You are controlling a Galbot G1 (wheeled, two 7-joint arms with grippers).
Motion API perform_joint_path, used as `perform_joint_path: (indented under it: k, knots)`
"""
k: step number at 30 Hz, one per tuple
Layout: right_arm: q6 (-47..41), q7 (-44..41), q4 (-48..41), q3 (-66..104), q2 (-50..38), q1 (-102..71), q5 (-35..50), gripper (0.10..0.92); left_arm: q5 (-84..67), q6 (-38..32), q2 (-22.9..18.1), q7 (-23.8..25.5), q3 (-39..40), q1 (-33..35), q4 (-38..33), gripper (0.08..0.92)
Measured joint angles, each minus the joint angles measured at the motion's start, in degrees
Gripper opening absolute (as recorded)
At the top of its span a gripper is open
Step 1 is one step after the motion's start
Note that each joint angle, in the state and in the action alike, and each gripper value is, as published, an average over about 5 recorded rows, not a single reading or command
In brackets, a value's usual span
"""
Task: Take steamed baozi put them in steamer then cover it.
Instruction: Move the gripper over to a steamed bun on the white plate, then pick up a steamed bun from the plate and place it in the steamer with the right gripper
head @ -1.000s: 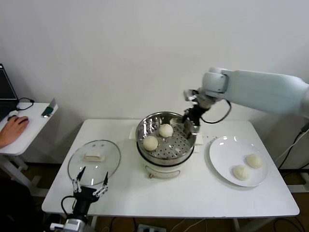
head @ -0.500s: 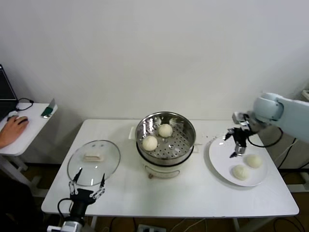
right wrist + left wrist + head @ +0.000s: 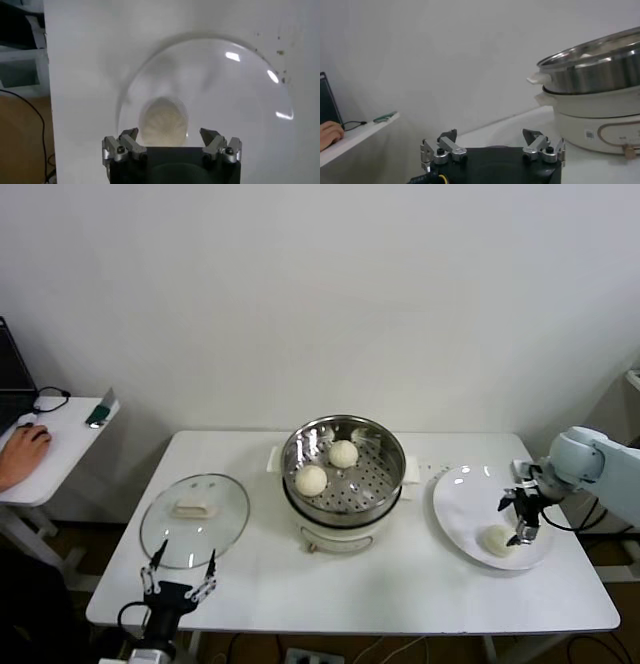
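The steel steamer stands on its white pot base mid-table and holds two baozi. The white plate at the right holds one visible baozi. My right gripper is open, low over the plate. It hides the second bun in the head view. In the right wrist view the nearer baozi shows between the spread fingers of the right gripper. The glass cover lies flat at the table's left. My left gripper is open and empty at the front edge, near the cover.
A small side table at far left carries a laptop, a mouse and a person's hand. In the left wrist view my left gripper faces the back wall, with the steamer off to the right. The plate lies close to the table's right edge.
My right arm has swung from the steamer's rim to the plate and come down over the farther baozi. The left gripper has sunk slightly.
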Motion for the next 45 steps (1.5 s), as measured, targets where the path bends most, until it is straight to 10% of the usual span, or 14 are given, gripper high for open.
perform_joint_path:
  k: [32, 45]
  knots:
    - [2.15, -0.95, -6.99, 3.82, 5.26, -4.74, -3.46, 0.684, 0.30, -0.78, -0.56, -0.10, -0.12, 0.67, 1.58, 0.823]
    - [17.76, -4.16, -2.26, -11.56, 10.07, 16.86, -8.30, 0.687, 0.89, -0.65, -0.65, -0.08, 0.66, 0.52, 1.18, 0.823]
